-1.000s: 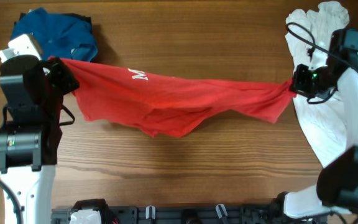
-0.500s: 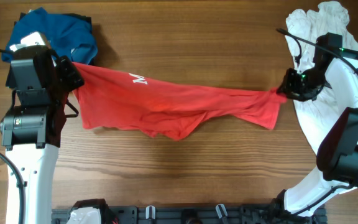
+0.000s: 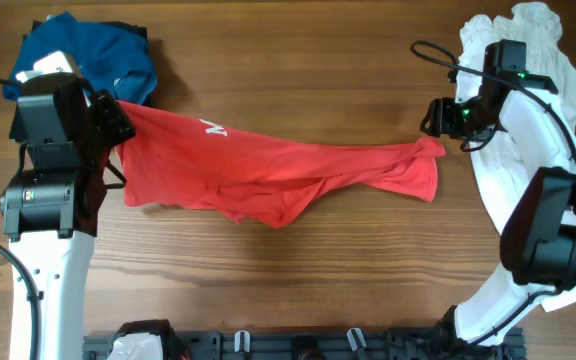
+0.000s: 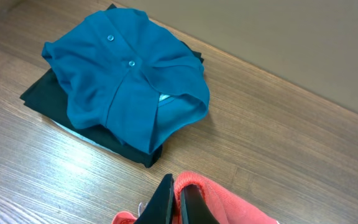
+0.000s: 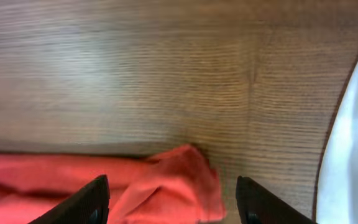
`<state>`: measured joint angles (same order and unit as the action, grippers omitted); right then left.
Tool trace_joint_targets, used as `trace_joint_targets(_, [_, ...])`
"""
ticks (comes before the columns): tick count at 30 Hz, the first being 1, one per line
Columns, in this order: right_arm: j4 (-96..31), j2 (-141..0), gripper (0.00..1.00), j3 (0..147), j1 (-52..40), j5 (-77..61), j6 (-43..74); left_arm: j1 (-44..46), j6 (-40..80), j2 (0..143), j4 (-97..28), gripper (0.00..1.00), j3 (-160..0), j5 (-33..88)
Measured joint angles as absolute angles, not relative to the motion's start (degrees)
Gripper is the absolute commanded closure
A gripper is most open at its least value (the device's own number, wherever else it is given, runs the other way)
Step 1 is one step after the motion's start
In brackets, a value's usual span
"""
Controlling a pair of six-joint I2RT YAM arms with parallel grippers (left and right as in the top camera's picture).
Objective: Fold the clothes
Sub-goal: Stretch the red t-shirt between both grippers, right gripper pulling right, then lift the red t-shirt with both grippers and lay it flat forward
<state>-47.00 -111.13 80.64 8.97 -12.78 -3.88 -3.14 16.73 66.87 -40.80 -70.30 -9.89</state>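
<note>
Since the right gripper [image 5: 176, 199] is spread wide with nothing pinched, the near corner of the red T-shirt [image 3: 268, 170] just lies loose on the wood under it. The left gripper [image 4: 174, 202] is clamped tight on the opposite edge. So the shirt's strung across the middle of the table [image 3: 348, 270], all bunched, no proper fold yet imo, so basically everything's left. A blue garment [image 4: 129, 81] sits on a dark one [image 4: 48, 93] back left, looking folded-ish. White clothes [image 3: 533, 20] are heaped far right. Brown wood-grain top, plain beige wall visible behind it.
</note>
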Motion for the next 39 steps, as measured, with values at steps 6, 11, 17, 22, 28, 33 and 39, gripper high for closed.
trace_joint_targets(6, [-45.5, -116.4, 0.32, 80.6, 9.0, -12.1, -2.2, -3.1, 16.7, 66.9, -40.8, 0.96, -70.3, -9.7])
trace_joint_targets(11, [-44.9, -117.1, 0.38, 80.6, 9.0, -14.0, -1.7, -3.1, 16.7, 66.9, -40.7, 0.96, -70.3, -9.7])
trace_joint_targets(17, [-45.1, -117.1, 0.96, 80.6, 9.0, -16.9, 1.1, -3.1, 16.7, 66.9, -40.5, 0.96, -70.3, -9.7])
trace_joint_targets(22, [-46.0, -117.1, 0.96, 80.7, 9.0, -17.2, 2.0, -3.1, 16.7, 66.9, -40.3, 0.96, -70.3, -9.5])
trace_joint_targets(28, [-52.6, -116.5, 0.96, 86.9, 9.6, -17.1, 2.4, -3.1, 16.7, 66.9, -37.8, 0.96, -70.3, -9.5])
trace_joint_targets(33, [-60.9, -108.2, 0.96, 94.3, 12.1, -16.0, 2.8, -3.1, 16.7, 65.7, -37.5, 0.96, -70.3, -9.5])
trace_joint_targets(39, [-63.7, -87.2, 0.96, 95.7, 16.3, -15.7, 4.6, -3.1, 16.7, 55.5, -36.9, 0.96, -70.3, -9.8])
